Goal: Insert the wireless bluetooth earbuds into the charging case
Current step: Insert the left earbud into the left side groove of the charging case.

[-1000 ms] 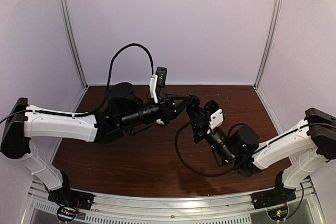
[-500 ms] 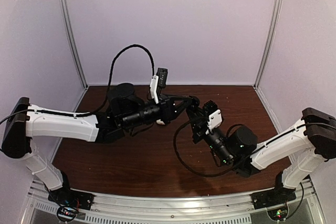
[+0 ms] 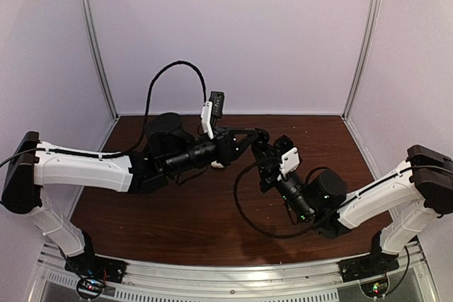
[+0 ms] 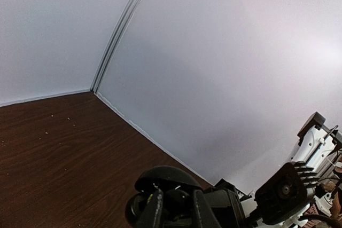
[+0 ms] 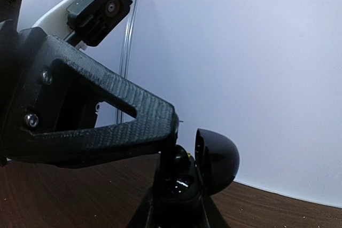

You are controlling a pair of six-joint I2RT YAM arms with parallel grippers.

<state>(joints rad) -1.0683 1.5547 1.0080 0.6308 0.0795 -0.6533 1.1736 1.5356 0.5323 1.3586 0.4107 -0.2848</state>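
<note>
One black charging case (image 5: pixel 215 159) sits clamped in the right gripper (image 5: pixel 179 198).

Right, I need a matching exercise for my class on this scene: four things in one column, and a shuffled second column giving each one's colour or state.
Things:
1. charging case
2. table
3. left arm's cable
4. back wall

Descriptions:
A. dark brown wood grain
B. pale and plain
C. glossy black, lid open
D. black loop arching above the arm

Pairs: 1-C, 2-A, 3-D, 4-B
</note>
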